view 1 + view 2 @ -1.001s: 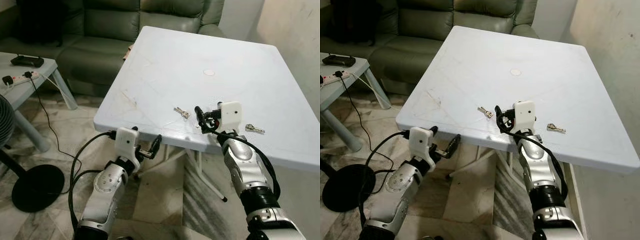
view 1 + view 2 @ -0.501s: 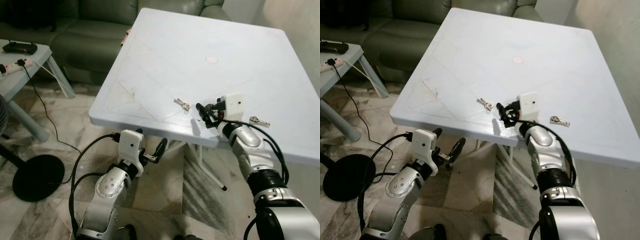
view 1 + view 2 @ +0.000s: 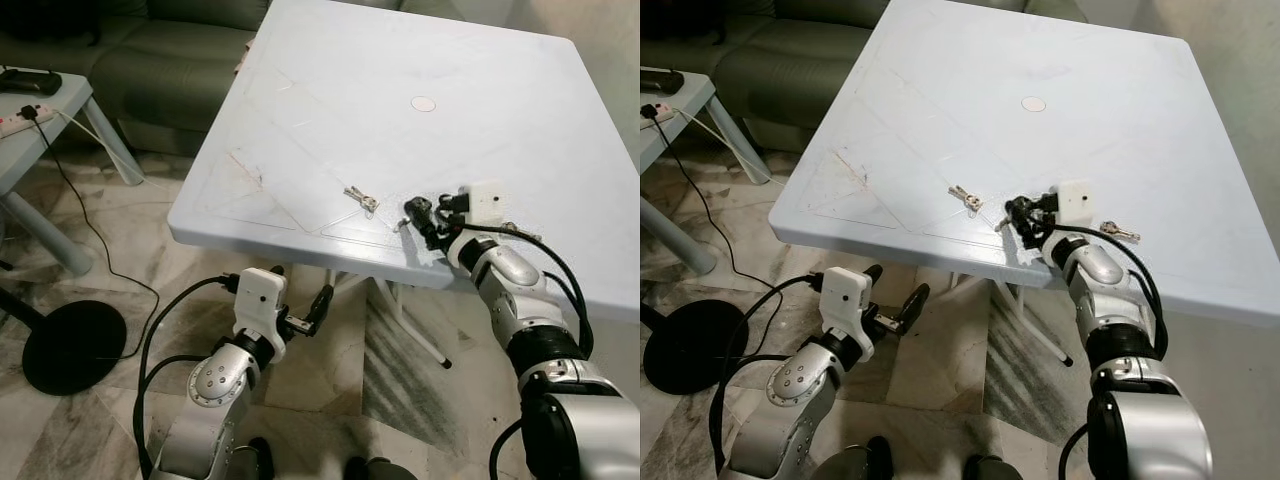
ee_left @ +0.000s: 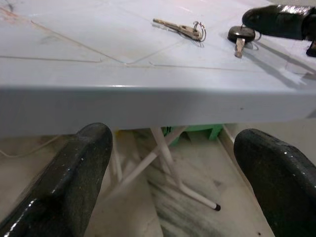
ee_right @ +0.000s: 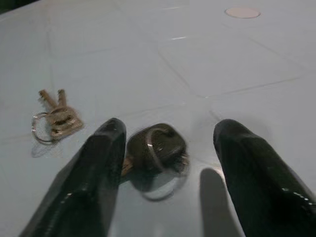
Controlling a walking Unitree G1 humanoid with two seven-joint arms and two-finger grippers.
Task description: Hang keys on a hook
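You see silver jointed arms, white boxy wrist housings behind each pincer, looping black cables, glossy rounded black fingers [image 4: 74, 182].

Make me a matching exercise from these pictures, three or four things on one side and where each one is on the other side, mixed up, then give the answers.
Things:
1. black-headed key
2. brass keys
3. left gripper
4. round cap

Places:
A. below the table edge, over the floor
B. between the right gripper's open fingers
C. far out toward the table's middle
D. on the table, beside the right gripper

Pairs: 1-B, 2-D, 3-A, 4-C
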